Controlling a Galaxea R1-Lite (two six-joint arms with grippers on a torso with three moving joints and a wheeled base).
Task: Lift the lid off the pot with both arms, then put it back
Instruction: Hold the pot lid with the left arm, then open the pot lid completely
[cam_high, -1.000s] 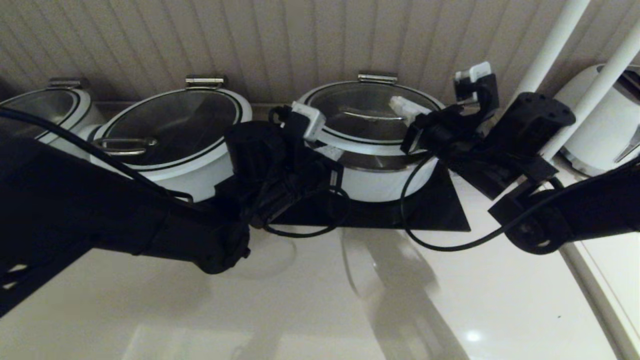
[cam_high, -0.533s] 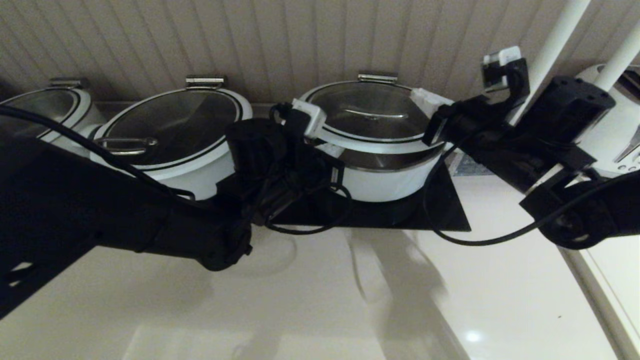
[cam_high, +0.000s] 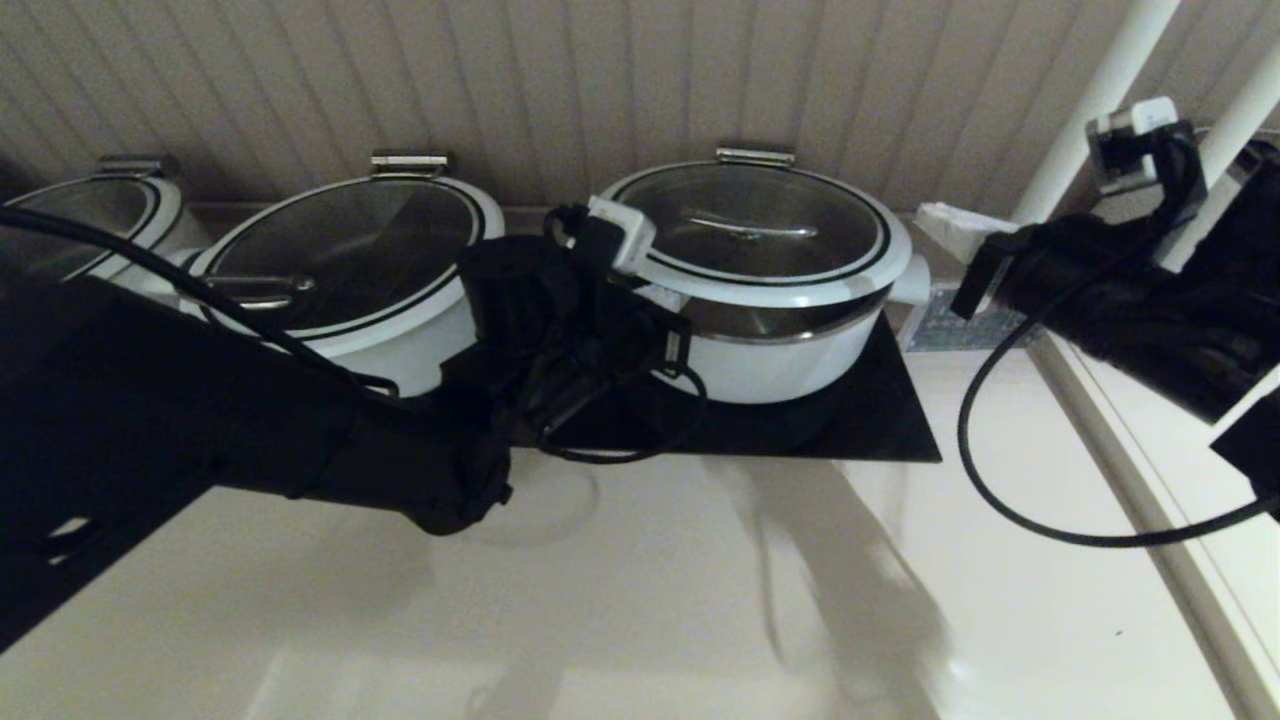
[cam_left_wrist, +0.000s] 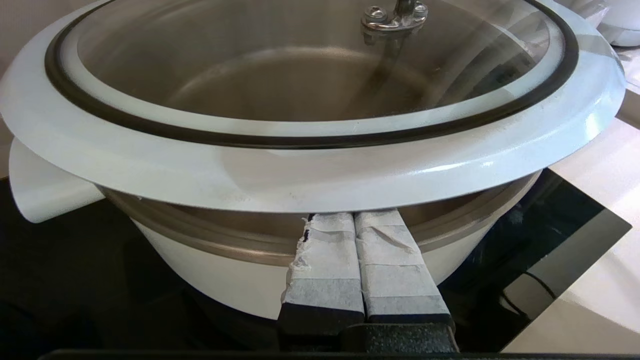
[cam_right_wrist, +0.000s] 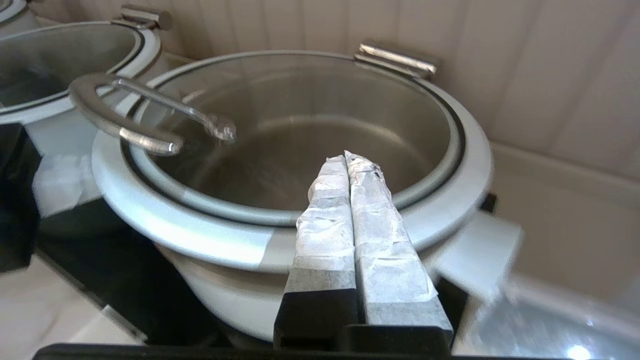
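The pot (cam_high: 775, 350) is seen standing on a black mat (cam_high: 880, 420) toward the far side of the counter (cam_high: 640, 600), close against the ribbed wall (cam_high: 600, 80). The lid (cam_high: 755, 235) is carried on top of it, and a gap between its white rim and the pot's steel liner is shown at the near left edge in the left wrist view.

The left gripper (cam_left_wrist: 356, 220) is placed at that near left edge, its 2 taped fingers (cam_left_wrist: 327, 265) pressed together side by side, their tips tucked under the lid's rim — whether the rim is actually touched cannot be told. The rim (cam_left_wrist: 320, 175) is seen spreading above the fingertips, and 1 stub handle (cam_left_wrist: 45, 190) projects beside them.

The right gripper (cam_right_wrist: 347, 160) is held off to the right of the pot, apart from it, with its 2 fingers (cam_right_wrist: 325, 235) likewise closed against each other and nothing between them. In the right wrist view the bent steel handle (cam_right_wrist: 140, 120) and the rear hinge (cam_right_wrist: 397, 57) of the lid are shown beyond the fingertips.

A wider pot (cam_high: 350, 290) with a loop-handled lid is set to the left, and 2 white posts (cam_high: 1100, 100) rise at the far right.
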